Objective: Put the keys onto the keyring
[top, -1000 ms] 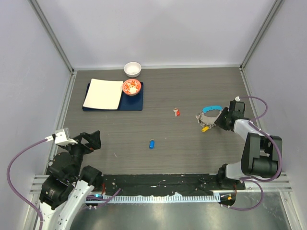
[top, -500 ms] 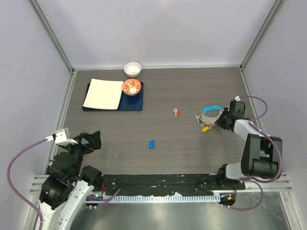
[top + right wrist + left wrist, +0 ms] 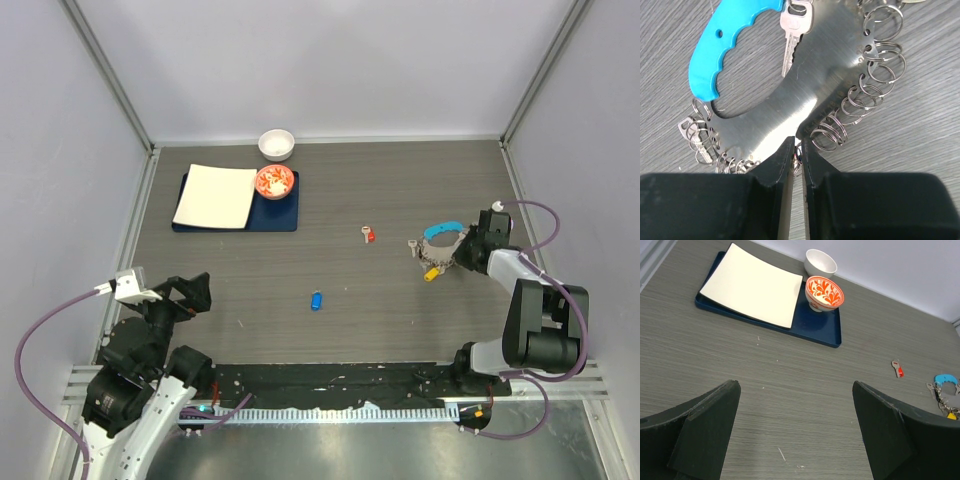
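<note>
The keyring [image 3: 440, 243] lies at the right of the table: a curved steel plate with a light-blue grip [image 3: 732, 42], several small split rings and silver keys, and a yellow tag [image 3: 430, 271]. My right gripper [image 3: 797, 150] is shut on one small ring at the plate's edge. The red-capped key [image 3: 369, 234] lies mid-table, also in the left wrist view [image 3: 898, 369]. The blue-capped key [image 3: 316, 300] lies nearer the front. My left gripper [image 3: 190, 292] is open and empty at the front left, its fingers [image 3: 705, 425] above bare table.
A dark blue tray [image 3: 282, 214] holds a white square plate [image 3: 215, 196] and a red patterned bowl [image 3: 274, 181] at the back left. A white bowl [image 3: 276, 144] stands behind it. Grey walls enclose the table.
The keyring has shifted slightly towards the right and front with my right gripper. The left arm has not moved.
</note>
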Motion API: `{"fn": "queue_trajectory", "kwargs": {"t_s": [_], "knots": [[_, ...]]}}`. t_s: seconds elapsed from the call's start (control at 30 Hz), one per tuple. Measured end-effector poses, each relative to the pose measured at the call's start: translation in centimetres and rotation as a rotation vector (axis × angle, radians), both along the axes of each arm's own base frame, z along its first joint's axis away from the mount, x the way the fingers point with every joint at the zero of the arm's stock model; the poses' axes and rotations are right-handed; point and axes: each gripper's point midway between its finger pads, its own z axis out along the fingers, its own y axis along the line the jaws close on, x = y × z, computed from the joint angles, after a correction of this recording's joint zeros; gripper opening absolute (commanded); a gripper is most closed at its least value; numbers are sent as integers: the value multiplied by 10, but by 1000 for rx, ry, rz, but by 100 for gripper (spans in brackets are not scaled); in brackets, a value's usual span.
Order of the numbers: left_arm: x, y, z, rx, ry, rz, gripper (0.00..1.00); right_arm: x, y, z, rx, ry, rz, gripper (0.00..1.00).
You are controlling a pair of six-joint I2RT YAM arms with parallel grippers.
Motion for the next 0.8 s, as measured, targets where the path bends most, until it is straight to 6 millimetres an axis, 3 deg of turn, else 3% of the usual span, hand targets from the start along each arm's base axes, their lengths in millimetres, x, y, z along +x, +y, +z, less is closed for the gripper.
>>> {"fn": "queue_trajectory", "kwargs": {"t_s": [0.3,0.67,0.8], "knots": [[0,-1,0,-1,0,-8,100,-5,-14,-1,-62,20,-51,31],[0,-3,0,-2,1,-15,100,-3,-22,35,-103,-87,-102,31],[0,-3,0,-2,1,-16,100,-14,-24,32,-90,-97,-150,31]]}}
